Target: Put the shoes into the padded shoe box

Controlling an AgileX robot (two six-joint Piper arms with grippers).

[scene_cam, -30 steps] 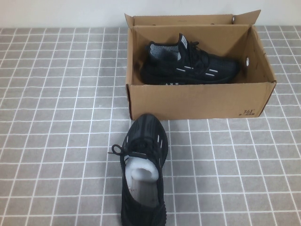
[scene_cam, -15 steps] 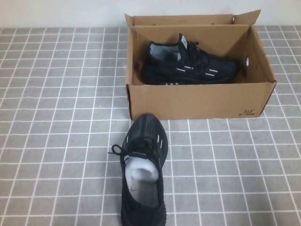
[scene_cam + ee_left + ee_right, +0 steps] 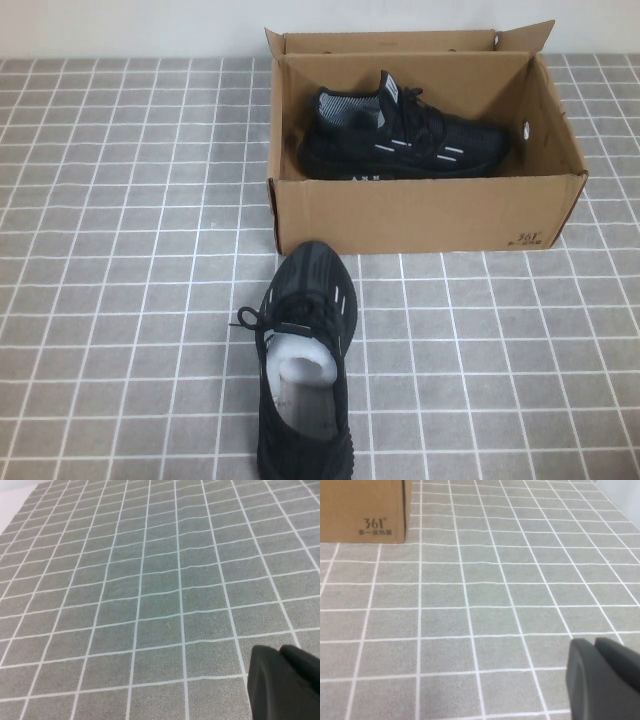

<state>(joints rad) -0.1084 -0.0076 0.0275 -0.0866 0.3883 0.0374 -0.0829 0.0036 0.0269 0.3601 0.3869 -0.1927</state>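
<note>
One sneaker (image 3: 405,135) inside cardboard box (image 3: 420,215), second sneaker (image 3: 303,360) on tiled worktop (image 3: 130,300) just before it, left end effector (image 3: 285,682) and right end effector (image 3: 602,680) over bare tiles, empty, shut.

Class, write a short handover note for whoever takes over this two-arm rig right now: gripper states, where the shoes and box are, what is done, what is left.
Left gripper: out of the high view, over bare grey tiles, holding nothing.
Right gripper: also out of the high view, near the box's printed front corner, holding nothing.
Padded shoe box: open, at the far middle of the table.
Done: one shoe in the box, lying sideways.
Left: the second shoe stands on the tiles in front of the box, toe toward it, white stuffing inside. It must be gripped and boxed.
</note>
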